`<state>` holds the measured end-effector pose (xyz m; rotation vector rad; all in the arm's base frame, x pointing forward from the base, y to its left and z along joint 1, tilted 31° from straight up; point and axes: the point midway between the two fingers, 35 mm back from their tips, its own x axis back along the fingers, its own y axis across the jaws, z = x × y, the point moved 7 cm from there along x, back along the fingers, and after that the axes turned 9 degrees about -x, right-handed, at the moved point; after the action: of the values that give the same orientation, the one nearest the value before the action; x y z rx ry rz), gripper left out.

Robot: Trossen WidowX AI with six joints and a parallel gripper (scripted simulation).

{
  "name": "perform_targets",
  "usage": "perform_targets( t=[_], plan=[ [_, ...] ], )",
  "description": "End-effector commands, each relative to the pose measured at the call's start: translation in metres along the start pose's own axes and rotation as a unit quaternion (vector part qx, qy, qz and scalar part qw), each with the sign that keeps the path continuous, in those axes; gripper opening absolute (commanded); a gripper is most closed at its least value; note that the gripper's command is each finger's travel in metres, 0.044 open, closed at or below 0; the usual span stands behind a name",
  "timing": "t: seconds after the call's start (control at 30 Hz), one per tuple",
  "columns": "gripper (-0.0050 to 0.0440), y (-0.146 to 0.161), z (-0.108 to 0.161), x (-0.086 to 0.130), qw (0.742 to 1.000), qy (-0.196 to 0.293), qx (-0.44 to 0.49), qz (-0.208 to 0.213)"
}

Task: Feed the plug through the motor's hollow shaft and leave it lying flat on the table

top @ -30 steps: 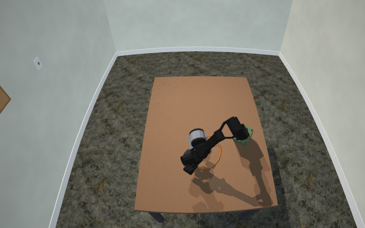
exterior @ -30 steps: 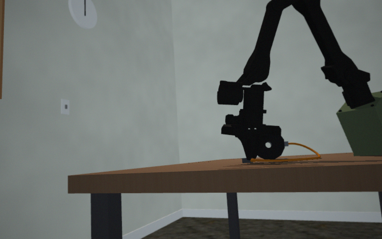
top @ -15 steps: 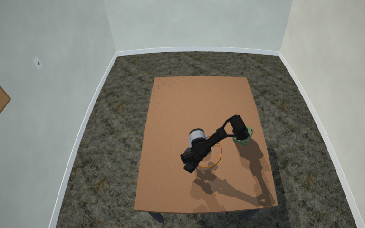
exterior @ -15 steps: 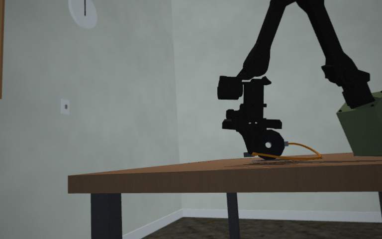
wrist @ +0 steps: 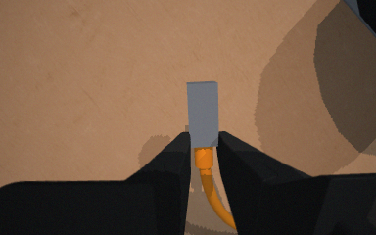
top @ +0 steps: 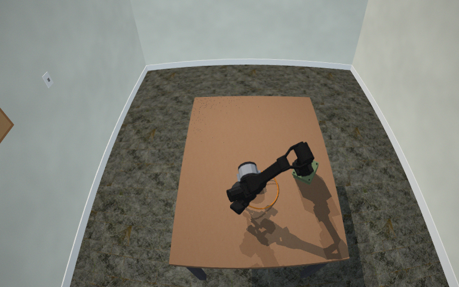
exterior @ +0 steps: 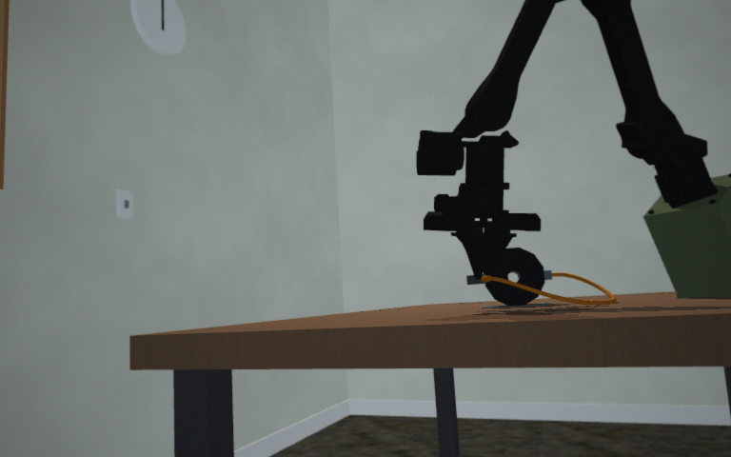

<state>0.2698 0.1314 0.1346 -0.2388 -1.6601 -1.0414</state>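
Note:
The grey rectangular plug (wrist: 202,114) sticks out ahead of my fingertips. My gripper (wrist: 203,140) is shut on its rear end, where the orange cable (wrist: 212,196) joins it. In the side view the plug (exterior: 474,280) hangs a little above the table, level with the hole of the motor's hollow shaft (exterior: 512,276). The motor (exterior: 514,283) lies just behind my gripper (exterior: 478,275) there. From above, the motor (top: 247,170) is a grey cylinder partly under my arm. The cable (top: 271,202) loops on the table beside it. My fingers (top: 238,204) hide the plug in that view.
The arm's green base (top: 305,172) stands on the table to the right of the motor and also shows in the side view (exterior: 695,242). The cable (exterior: 565,296) arcs from the motor's far side down onto the table towards the base.

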Motion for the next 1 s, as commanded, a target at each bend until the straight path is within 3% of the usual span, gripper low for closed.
perform_targets(
  t=[0.0, 0.07, 0.23, 0.97],
  plan=[
    [0.0000, -0.026, -0.013, -0.001, 0.992, -0.001, -0.124, 0.024],
    [0.0000, -0.049, -0.023, -0.001, 0.981, -0.003, -0.193, 0.035],
    [0.0000, -0.067, -0.031, -0.001, 0.938, -0.010, -0.343, 0.055],
    [0.0000, -0.078, -0.046, -0.003, 0.936, -0.011, -0.347, 0.055]
  ],
)
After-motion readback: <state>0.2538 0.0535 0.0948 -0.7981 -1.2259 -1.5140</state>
